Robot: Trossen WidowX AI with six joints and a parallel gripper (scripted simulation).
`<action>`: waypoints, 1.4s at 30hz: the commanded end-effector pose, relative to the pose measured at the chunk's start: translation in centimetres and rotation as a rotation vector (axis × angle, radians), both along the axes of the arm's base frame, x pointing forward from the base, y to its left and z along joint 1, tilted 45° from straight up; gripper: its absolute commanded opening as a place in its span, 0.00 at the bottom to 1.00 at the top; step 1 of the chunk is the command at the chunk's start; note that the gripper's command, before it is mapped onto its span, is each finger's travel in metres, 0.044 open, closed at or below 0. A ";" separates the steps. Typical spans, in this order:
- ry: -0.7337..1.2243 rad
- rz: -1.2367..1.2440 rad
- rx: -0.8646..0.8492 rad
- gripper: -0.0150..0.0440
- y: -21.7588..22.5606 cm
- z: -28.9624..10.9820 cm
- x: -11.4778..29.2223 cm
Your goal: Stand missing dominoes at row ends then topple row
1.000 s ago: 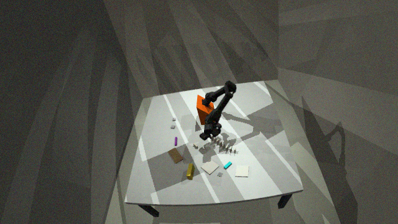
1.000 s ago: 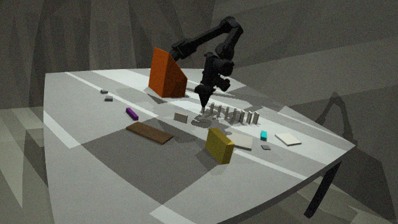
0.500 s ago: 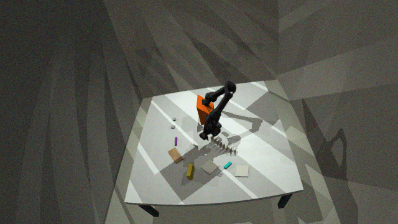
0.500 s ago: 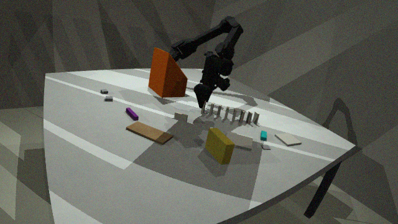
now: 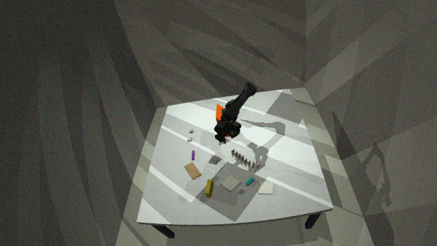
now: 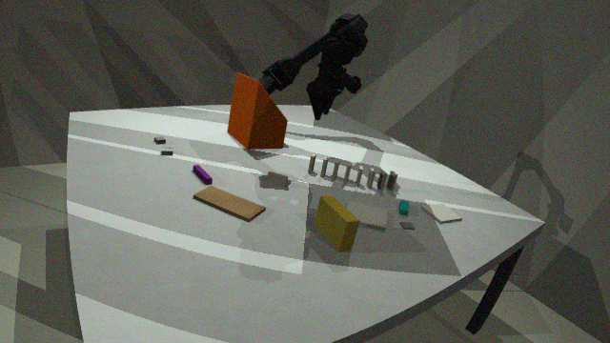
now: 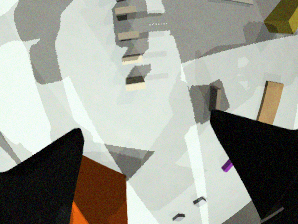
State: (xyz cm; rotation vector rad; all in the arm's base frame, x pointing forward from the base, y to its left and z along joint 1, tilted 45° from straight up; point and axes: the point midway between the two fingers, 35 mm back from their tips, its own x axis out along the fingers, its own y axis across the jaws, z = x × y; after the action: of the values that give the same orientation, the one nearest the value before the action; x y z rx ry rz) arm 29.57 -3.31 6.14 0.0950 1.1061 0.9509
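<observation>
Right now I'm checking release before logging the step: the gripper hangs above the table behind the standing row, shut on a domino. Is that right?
Not quite. The gripper does hang above the table behind the standing row, but it is open and holds nothing. The wrist view shows both fingers spread wide with only table between them.

I found nothing to read: no letters, numbers, labels or brand marks showed on any block, board or domino, nor on the table (image 5: 160,212) itself.
</observation>
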 end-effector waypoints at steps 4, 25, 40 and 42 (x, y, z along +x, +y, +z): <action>0.003 0.013 -0.001 1.00 -1.3 -1.9 1.6; 0.015 -0.004 0.002 1.00 -2.1 -16.2 6.8; 0.015 -0.003 0.006 1.00 0.7 -18.7 7.2; 0.015 -0.003 0.006 1.00 0.9 -18.9 7.2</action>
State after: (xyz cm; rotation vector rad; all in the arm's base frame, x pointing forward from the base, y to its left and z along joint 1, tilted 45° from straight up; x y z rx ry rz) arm 37.06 -3.03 -12.26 0.0953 1.1089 0.9480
